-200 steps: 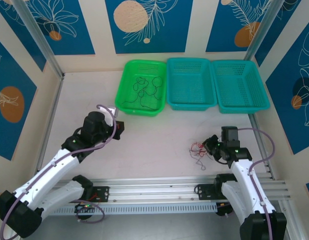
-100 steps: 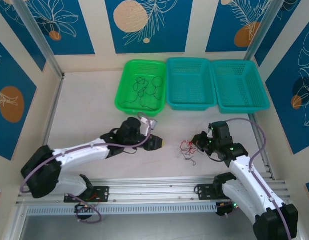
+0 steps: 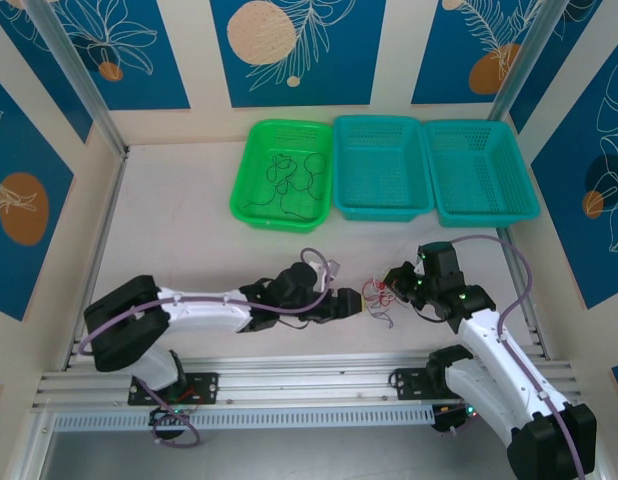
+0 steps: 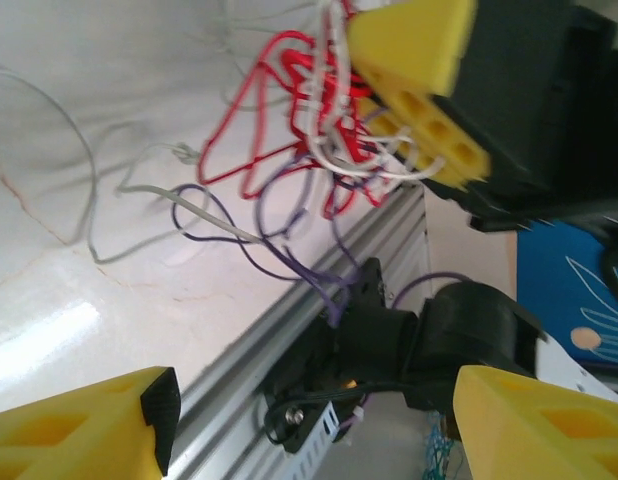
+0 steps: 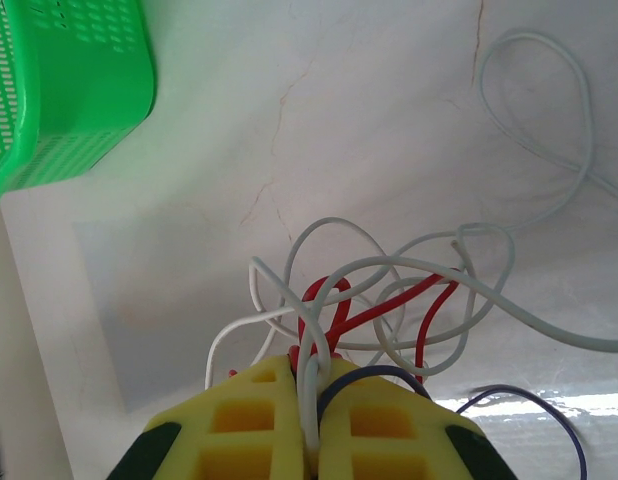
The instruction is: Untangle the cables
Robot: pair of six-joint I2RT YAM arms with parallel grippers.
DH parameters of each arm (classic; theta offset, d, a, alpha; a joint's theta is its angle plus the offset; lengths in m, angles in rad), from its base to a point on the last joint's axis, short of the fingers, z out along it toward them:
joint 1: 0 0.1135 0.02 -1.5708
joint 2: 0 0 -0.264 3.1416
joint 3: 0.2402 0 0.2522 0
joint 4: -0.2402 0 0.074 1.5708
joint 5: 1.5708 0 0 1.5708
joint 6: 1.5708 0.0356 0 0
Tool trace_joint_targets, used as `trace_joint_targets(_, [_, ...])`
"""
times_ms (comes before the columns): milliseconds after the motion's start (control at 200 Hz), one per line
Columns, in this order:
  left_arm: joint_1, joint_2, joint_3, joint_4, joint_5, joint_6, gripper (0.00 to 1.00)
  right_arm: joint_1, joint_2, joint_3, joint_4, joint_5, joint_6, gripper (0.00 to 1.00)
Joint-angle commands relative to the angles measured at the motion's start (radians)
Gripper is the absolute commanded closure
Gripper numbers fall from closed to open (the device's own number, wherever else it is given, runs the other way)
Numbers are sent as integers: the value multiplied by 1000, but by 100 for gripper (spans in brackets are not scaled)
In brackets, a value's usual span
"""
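Cables (image 3: 377,297) sit pinched in right end effector (image 3: 391,286), left end effector (image 3: 357,303) gaping beside them, near front rail (image 3: 319,375).

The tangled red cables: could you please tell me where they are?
Top view: the cables lie near the front, right of centre, pinched by the right pincer, the open left pincer left of them.

- Table (image 3: 169,230) lay open at centre left of the frame.
- Baskets (image 3: 384,212) blocked the upper centre.
- Cables (image 3: 377,300), left gripper (image 3: 355,303) and right gripper (image 3: 394,284) crowded the lower centre.
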Motion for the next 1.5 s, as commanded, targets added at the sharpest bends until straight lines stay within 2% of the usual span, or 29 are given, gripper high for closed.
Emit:
trace_joint_targets(0, [-19,59,56,80,-11,-32,28,10,-2,7,6,3,16,100])
trace_joint_targets(80, [-32,90,91,54,-19,1,30,10,-2,6,7,2,18,100])
trace_joint_targets(190, [-36,117,101,68,-35,14,41,17,-7,3,6,-1,21,100])
trace_joint_targets(300, [-36,125,103,53,-57,26,62,22,-10,-1,5,1,25,100])
trace_joint_targets(400, [-36,128,104,44,-58,36,73,25,-10,-1,5,4,26,100])
trace_joint_targets(635, [-34,130,98,31,-65,44,81,30,-6,-4,18,6,32,100])
trace_joint_targets(700, [-33,129,98,28,-68,49,86,33,-4,-6,17,8,31,100])
trace_joint_targets(790, [-28,117,95,14,-71,70,100,31,-7,-5,8,18,31,100])
trace_joint_targets(860, [-14,83,77,-1,-88,108,100,30,-11,-4,-16,46,31,100])
trace_joint_targets(940, [12,7,51,-54,-109,210,100,19,-20,-2,-62,105,29,99])
trace_joint_targets(1085, [71,-213,6,-258,-216,404,100,-37,-43,-34,-106,193,-9,85])
trace_joint_targets(1330, [232,-599,-70,-519,-342,561,100,-269,-43,-132,-68,101,-18,89])
trace_joint_targets(1495, [268,-712,-78,-655,-416,628,100,-303,-44,-130,-76,94,-26,91])
